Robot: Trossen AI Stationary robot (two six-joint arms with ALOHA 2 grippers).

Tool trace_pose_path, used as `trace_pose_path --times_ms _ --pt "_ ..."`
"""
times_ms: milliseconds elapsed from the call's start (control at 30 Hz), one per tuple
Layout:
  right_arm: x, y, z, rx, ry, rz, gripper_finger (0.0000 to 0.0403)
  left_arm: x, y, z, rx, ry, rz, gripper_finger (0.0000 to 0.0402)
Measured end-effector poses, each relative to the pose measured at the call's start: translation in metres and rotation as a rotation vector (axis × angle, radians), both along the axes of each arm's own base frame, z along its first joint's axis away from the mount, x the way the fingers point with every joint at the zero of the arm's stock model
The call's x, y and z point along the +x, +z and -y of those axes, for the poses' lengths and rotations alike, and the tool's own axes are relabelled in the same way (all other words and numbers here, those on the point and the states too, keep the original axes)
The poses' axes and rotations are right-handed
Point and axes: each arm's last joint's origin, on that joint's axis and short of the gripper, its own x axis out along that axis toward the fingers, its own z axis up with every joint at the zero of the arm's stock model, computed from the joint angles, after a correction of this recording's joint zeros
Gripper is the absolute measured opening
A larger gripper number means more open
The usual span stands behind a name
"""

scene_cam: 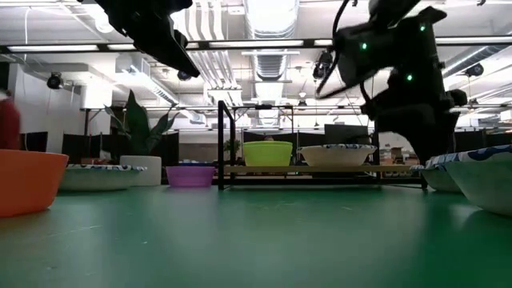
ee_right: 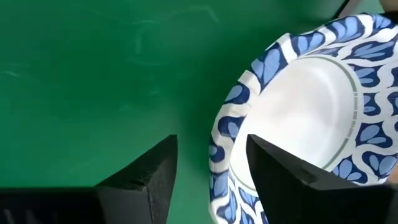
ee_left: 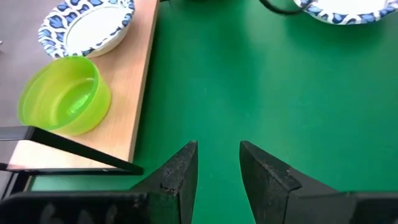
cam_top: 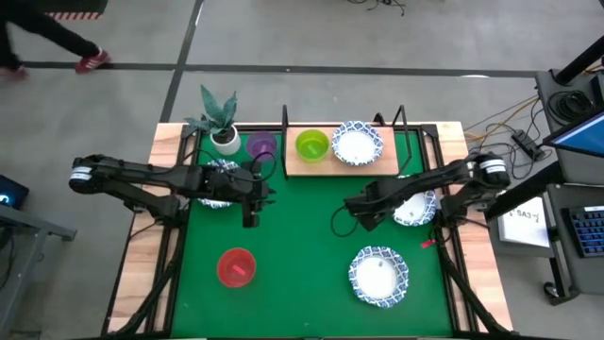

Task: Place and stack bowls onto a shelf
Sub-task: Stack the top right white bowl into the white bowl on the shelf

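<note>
right hand (ee_right: 208, 180) straddles a blue-rimmed white bowl's (ee_right: 311, 106) edge, fingers parted; left hand (ee_left: 217, 177) narrowly open, empty.

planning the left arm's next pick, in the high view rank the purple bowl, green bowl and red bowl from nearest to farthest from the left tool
From the left tool, over the mat's left half:
1. Purple bowl, at the back, beside the shelf.
2. Green bowl, on the shelf's left part.
3. Red bowl, on the mat, toward the front edge.
Purple is plainly nearest; red is farthest.
</note>
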Motion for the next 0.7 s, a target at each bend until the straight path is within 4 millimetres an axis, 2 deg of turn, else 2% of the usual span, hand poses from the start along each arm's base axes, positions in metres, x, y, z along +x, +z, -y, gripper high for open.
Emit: trace_pose_path --times_ms 167,400,533,700 --pt "0.004 -0.014 0.0 -0.009 -0.001 -0.06 0.0141 0.0 -0.002 0.0 0.007 -0.004 -0.007 0.0102" --pt "0.005 -0.019 -0.001 0.022 0.0 -0.093 0.0034 0.0 -0.009 0.0 0.007 -0.003 -0.002 0.0102" --pt "0.007 -0.008 -0.003 0.075 0.0 -0.059 0.0016 0.0 -0.01 0.0 0.006 -0.003 0.008 0.0102" --pt "0.016 0.025 -0.009 0.11 0.078 0.044 0.0014 -0.001 -0.011 0.0 0.004 0.001 0.003 0.0102"
